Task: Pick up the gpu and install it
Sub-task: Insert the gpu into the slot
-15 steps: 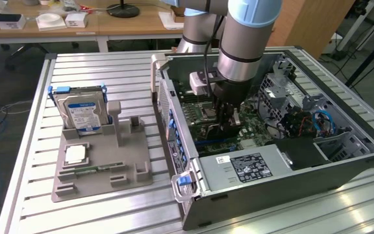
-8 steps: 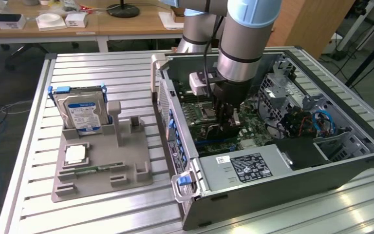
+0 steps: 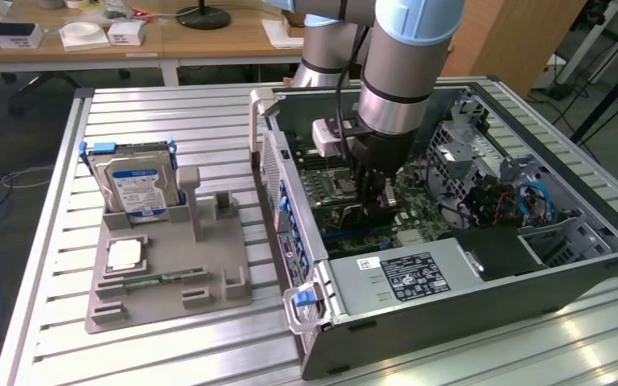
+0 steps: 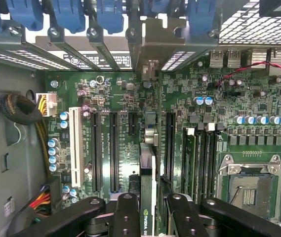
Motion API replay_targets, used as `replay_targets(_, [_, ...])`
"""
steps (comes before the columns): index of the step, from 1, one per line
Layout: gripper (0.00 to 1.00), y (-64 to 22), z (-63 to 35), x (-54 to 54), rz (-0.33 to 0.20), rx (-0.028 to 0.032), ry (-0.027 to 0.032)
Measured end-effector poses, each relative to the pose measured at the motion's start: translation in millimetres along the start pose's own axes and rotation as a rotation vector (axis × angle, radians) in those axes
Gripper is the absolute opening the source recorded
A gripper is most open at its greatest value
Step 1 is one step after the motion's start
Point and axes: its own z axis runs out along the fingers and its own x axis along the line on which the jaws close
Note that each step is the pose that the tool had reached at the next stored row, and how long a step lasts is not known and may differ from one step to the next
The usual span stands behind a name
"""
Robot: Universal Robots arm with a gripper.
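Between the two fingers of the pincer (image 4: pixel 147 210), the gpu (image 4: pixel 147 173) stands on edge, a thin dark card with a green logo strip near the fingers and a pale metal bracket at its far end. Pincer opening around the card, fingers (image 4: pixel 125 217) easing off its two faces. Card is inside the open computer case (image 3: pixel 320 322), directly under the pincer and over the green motherboard (image 4: pixel 110 94). Cannot tell whether its lower edge touches the board yet.

Just beside the card, on either flank of the pincer, long black expansion slots (image 4: pixel 114 150) run parallel to it; a white slot (image 4: pixel 74 145) sits further out on the same side. On the opposite side of the pincer, a little further off, the bare processor socket (image 4: pixel 249 185) with its metal frame. Beyond the card's bracket end, the rear wall of the case with blue clips (image 4: pixel 71 12) and slot covers.

In the exterior view the arm (image 3: pixel 401 72) reaches straight down into the case, pincer (image 3: pixel 372 201) low over the board. Power supply (image 3: pixel 411 277) lies in the case near the pincer, toward the camera.

Well apart from the pincer, to the exterior view's left, a grey holder tray (image 3: pixel 223 289) on the slatted table (image 3: pixel 126 112) carries an upright hard drive (image 3: pixel 132 189) with a blue label.
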Motion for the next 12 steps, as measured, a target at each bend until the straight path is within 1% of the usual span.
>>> replay_targets(1, [0.26, 0.0, 0.0, -0.1, 0.0, 0.0, 0.0])
replay_targets(2, [0.26, -0.1, 0.7, -0.6, 0.0, 0.0011, -0.0026])
replay_targets(6, [0.26, 0.0, -0.5, -0.3, 0.0, 0.0001, -0.0001])
replay_targets(12, [0.26, 0.2, 0.9, 0.0, -0.001, 0.0, -0.0003])
